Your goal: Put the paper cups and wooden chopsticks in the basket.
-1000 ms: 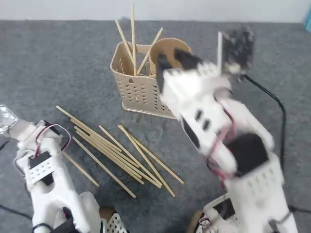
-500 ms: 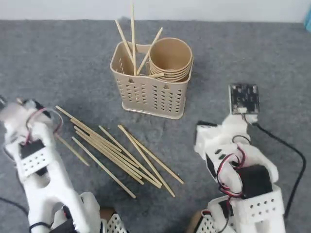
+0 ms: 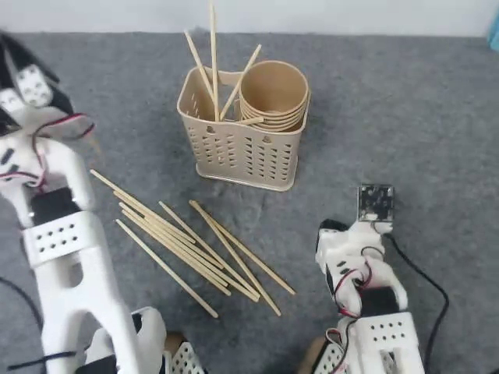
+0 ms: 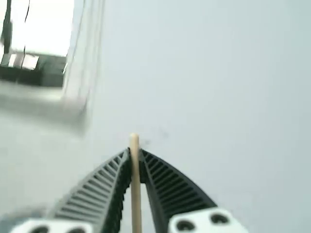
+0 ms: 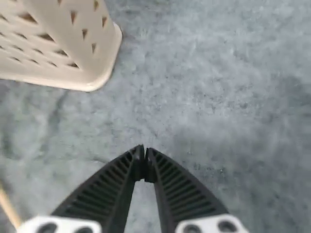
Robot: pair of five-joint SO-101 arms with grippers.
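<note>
The left gripper (image 4: 134, 154) is clamped shut on a single pale wooden chopstick (image 4: 134, 194), its black ribbed fingers (image 4: 109, 182) pressing the stick from both sides while the stick's blunt end pokes out just past the fingertips, the whole pointed at a plain pale wall (image 4: 218, 73). In the high view the white left arm (image 3: 58, 241) stands raised at the left edge of the grey carpeted table (image 3: 405, 101). The right gripper (image 5: 144, 151) is closed on nothing, its black fingertips touching each other above bare carpet, near a bottom corner of the beige perforated plastic basket (image 5: 73, 48). That basket (image 3: 234, 148) sits upright toward the back of the table and holds a nested stack of brown paper cups (image 3: 273, 93) on its right side, with several upright wooden chopsticks (image 3: 212, 62) leaning out of its left side. A spread of loose wooden chopsticks (image 3: 187, 245) lies flat on the carpet in front of the basket, between the two arms, overlapping one another and running diagonally. The white right arm (image 3: 366, 296) is folded low at the front right, well apart from the spread.
</note>
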